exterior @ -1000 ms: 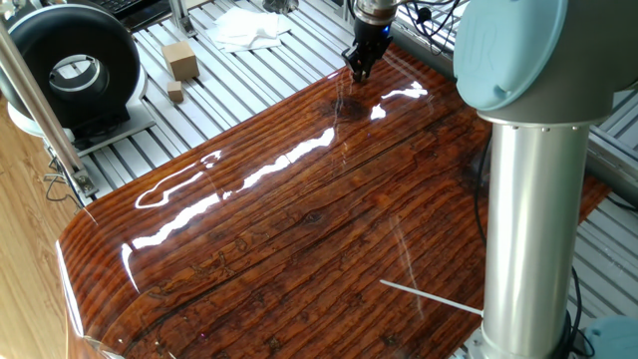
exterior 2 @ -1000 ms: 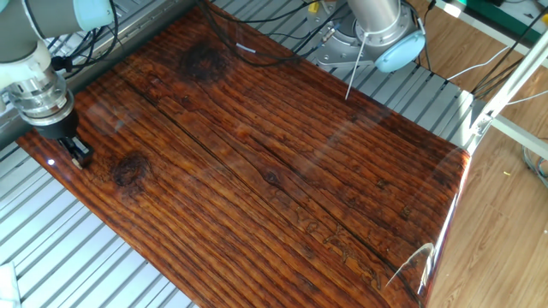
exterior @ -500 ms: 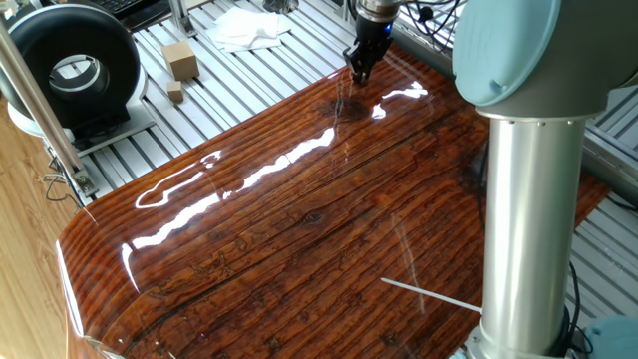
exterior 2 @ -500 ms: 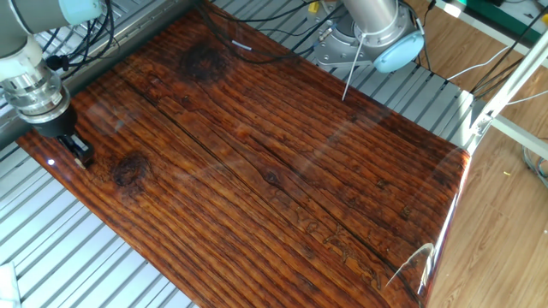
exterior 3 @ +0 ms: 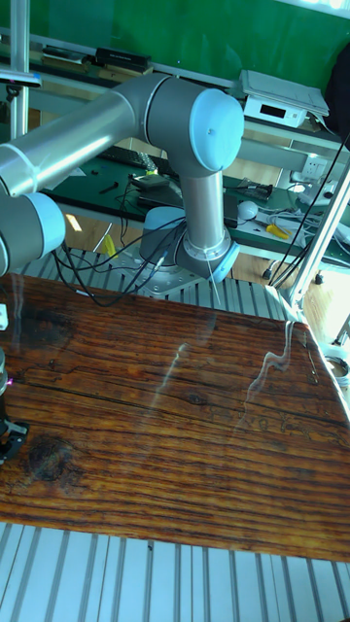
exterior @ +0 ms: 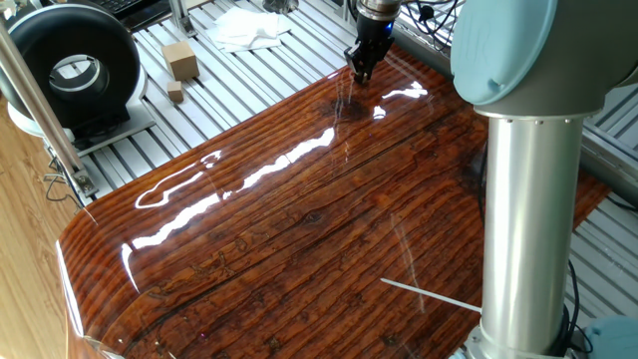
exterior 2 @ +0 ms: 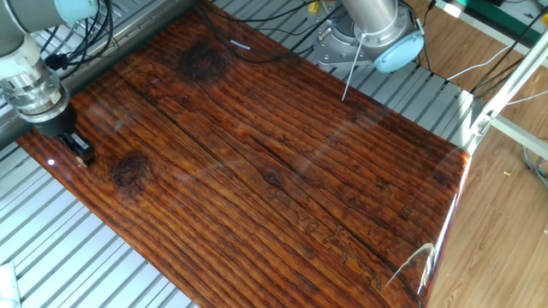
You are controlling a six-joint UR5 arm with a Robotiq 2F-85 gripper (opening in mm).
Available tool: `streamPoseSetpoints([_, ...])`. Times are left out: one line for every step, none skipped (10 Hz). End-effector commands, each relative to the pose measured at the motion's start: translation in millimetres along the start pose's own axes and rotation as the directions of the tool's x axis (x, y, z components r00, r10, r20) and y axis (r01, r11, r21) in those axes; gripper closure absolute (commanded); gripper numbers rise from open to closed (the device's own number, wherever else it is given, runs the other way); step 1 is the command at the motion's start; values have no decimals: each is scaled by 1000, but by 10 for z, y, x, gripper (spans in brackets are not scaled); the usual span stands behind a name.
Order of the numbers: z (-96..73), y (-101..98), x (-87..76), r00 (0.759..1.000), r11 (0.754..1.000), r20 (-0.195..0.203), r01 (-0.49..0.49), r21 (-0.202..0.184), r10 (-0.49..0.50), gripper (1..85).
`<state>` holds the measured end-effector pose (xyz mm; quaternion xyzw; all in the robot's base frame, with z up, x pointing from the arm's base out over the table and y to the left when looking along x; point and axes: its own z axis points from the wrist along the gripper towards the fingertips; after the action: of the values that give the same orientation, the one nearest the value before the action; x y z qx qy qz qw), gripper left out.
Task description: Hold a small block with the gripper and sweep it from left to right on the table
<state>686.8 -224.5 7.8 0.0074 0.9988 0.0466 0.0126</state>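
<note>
The tool stands low over the far left corner of the desk, its tips close to the glossy board or touching it; I cannot tell which. In the other fixed view the tool is near the edge of the desk, just beside a dark knot in the wood. In the tall fixed view only a part of the tool shows at the left border.

The two fingers are close together, but no picture shows clearly if the small block sits between them. It is too small, and the fingers would hide it. So I cannot tell whether the tool holds the block or is only narrow. I do not see the block lying free on the desk.

By the task, the block is a tiny piece of wood, so I judge it light, stiff and not fragile. It should be held on two flat opposite faces, with its bottom a little under the fingertips. The polished board looks slippery, so the block should slide easily.
</note>
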Motion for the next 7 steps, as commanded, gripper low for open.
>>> streamPoseSetpoints([-4, -11, -15, 1000, 1000, 5, -7, 3, 7, 847])
streamPoseSetpoints([6, -12, -27, 1000, 1000, 9, -14, 4, 14, 847])
streamPoseSetpoints([11, -10, -41, 1000, 1000, 16, -22, 6, 22, 847])
streamPoseSetpoints([19, -10, -45, 1000, 1000, 17, -27, 7, 26, 847])
streamPoseSetpoints([24, -14, -46, 1000, 1000, 17, -26, 9, 26, 847])
streamPoseSetpoints([28, -12, -46, 1000, 1000, 17, -26, 9, 26, 847])
streamPoseSetpoints([31, -7, -46, 999, 999, 17, -31, 7, 31, 847])
